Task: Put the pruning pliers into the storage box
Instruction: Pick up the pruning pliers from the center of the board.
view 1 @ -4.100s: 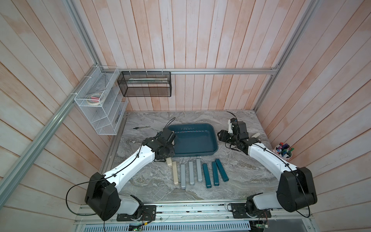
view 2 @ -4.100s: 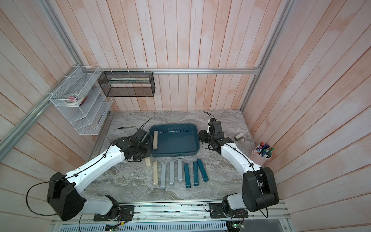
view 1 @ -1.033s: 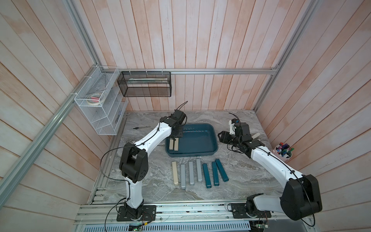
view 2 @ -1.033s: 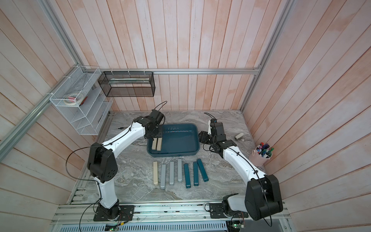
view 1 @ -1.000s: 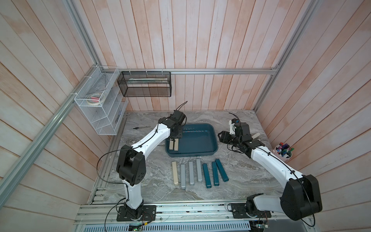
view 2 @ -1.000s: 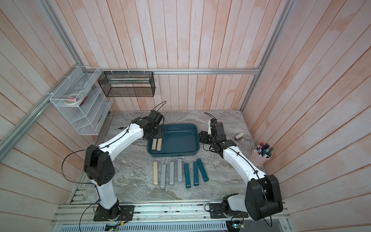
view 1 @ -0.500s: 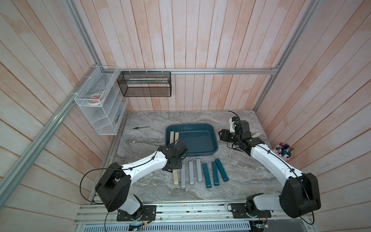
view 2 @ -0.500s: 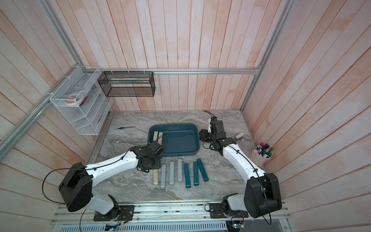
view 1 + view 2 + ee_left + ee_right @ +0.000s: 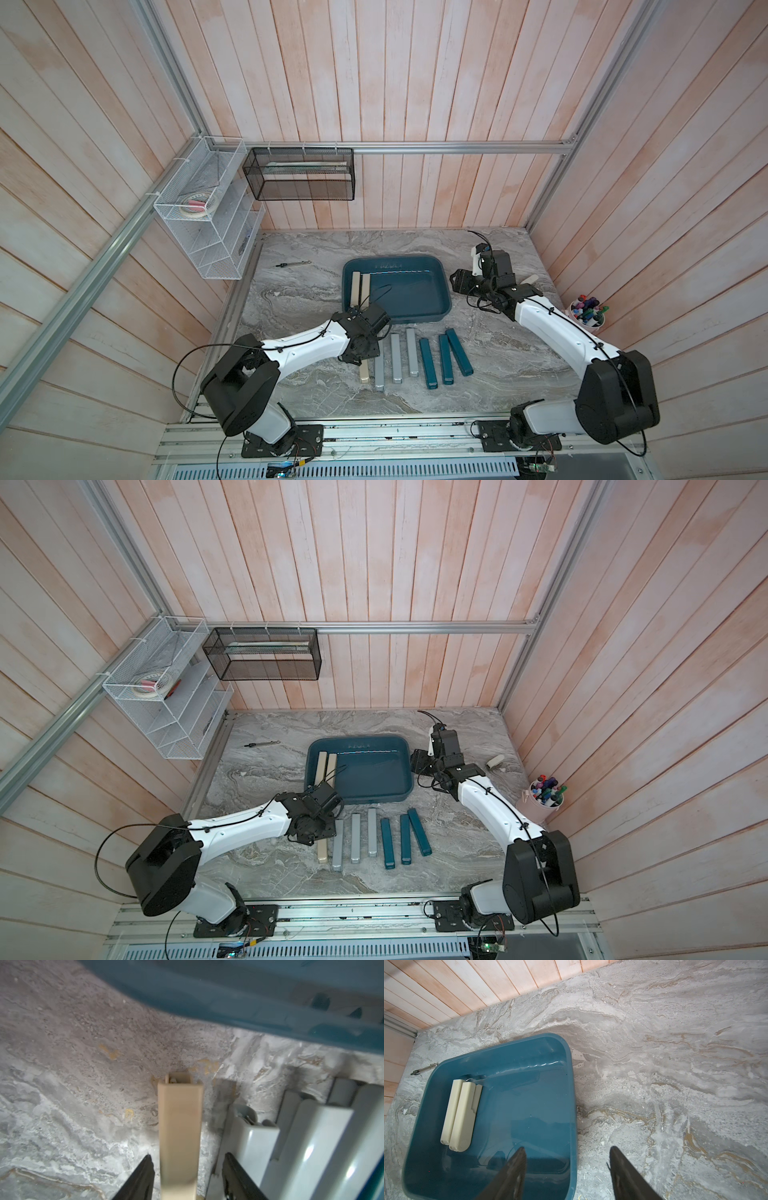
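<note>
L gripper [image 9: 188, 1155] is straddling the third beige pliers [image 9: 179, 1126] on the marble table [image 9: 498, 361]. Its jaws are spread, one finger on each side w/ a gap showing on both, so it's pinching nothing yet. That bar is lying leftmost in the row, just near-left of the storage box [image 9: 415, 319]. Two more beige pliers [image 9: 360, 286] are lying inside along the box's left wall. Three grey pliers [image 9: 395, 357] and three teal pliers [image 9: 444, 359] are waiting on the table to the right.

Doing it well, imo:
- The right-side finger is dropping into the narrow slot btwn the beige bar and the nearest grey one. It should be going straight down, or it's shoving the grey bar.
- Can't tell how far along the bar the grip is landing, since the arm is hiding most of it in both top views. Off-centre means the bar is likely tipping on the lift.
- The lift should be clearing the box's near rim before heading far.

R gripper [image 9: 566, 1148] is hovering over the box's right rim, jaws spread and empty. It shouldn't be drifting into the drop path.
</note>
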Available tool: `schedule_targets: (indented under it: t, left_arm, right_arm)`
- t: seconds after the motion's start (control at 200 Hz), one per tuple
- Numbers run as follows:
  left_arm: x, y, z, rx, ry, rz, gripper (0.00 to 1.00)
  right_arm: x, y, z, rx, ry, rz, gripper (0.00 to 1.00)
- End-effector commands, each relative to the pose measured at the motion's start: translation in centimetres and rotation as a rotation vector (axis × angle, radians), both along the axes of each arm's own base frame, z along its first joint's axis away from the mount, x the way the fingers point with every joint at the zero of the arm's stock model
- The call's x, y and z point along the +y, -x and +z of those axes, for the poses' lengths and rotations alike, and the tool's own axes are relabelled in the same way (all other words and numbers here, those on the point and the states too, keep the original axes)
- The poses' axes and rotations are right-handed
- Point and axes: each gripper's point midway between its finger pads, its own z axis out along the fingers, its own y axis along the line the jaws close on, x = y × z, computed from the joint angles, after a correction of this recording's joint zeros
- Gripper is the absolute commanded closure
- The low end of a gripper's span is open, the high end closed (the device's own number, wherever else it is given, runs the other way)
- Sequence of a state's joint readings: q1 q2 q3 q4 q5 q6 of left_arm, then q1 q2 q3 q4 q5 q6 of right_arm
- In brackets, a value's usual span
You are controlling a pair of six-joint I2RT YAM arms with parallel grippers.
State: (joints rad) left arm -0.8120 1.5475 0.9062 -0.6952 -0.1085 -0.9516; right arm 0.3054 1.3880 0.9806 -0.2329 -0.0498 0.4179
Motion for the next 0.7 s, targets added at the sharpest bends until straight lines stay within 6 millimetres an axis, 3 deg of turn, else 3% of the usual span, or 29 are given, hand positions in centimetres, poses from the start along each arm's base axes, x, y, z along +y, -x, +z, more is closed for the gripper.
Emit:
schedule_targets:
  t: [0.0,0.38,0.58,0.695]
  left_arm:
    - [0.5,0.2,-0.9,0.009,-0.019,0.029,0.45]
    - [1.1,-0.1,-2.4,0.016,-0.04,0.029,0.52]
    - [1.3,-0.5,-2.8,0.017,-0.06,0.012,0.64]
    - [1.4,-0.4,-2.5,0.019,-0.068,0.002,0.76]
  right_arm:
    - [-0.1,0.4,-0.9,0.019,0.007,-0.006,0.36]
    - [-0.2,0.7,-1.6,0.034,0.008,-0.01,0.36]
    - [-0.2,0.8,-1.9,0.038,0.008,-0.011,0.36]
    - [-0.2,0.9,-2.0,0.04,0.006,-0.011,0.37]
